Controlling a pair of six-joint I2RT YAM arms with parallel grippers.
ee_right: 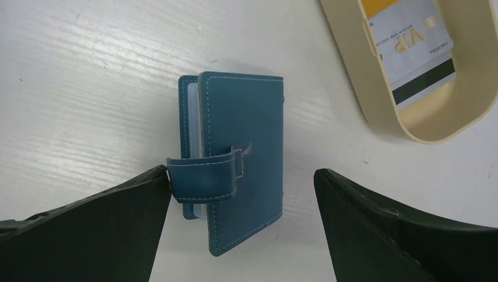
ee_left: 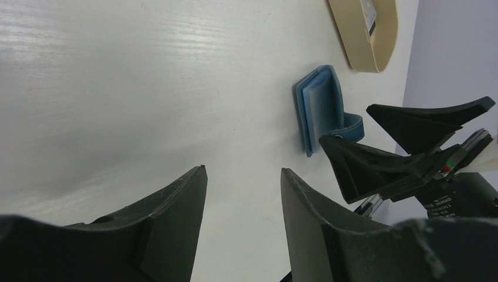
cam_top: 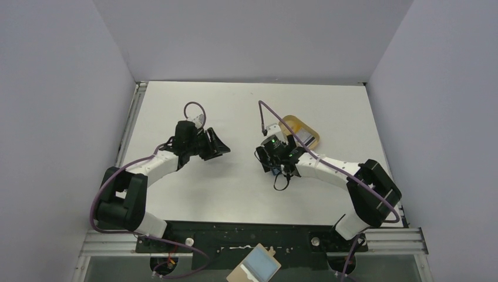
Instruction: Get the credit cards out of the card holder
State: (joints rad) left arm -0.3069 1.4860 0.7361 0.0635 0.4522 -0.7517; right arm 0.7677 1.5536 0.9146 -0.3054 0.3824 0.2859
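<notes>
The right gripper [ee_right: 241, 172] has its jaws spread wide and holds nothing. The wallet [ee_right: 241, 117] lies folded between them, strap beside one finger. A card [ee_right: 411, 41] lies in the tray [ee_right: 358, 64] beyond. The left gripper [ee_left: 244, 172] is half open and empty, with the wallet ahead.

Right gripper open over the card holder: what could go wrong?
1. A finger of the right gripper sits at the snap tab; closing may snag only the tab and drag the card holder.
2. The holder lies folded and flat, the left gripper apart, so nothing braces it.
3. The tan tray is close and might get bumped.
</notes>
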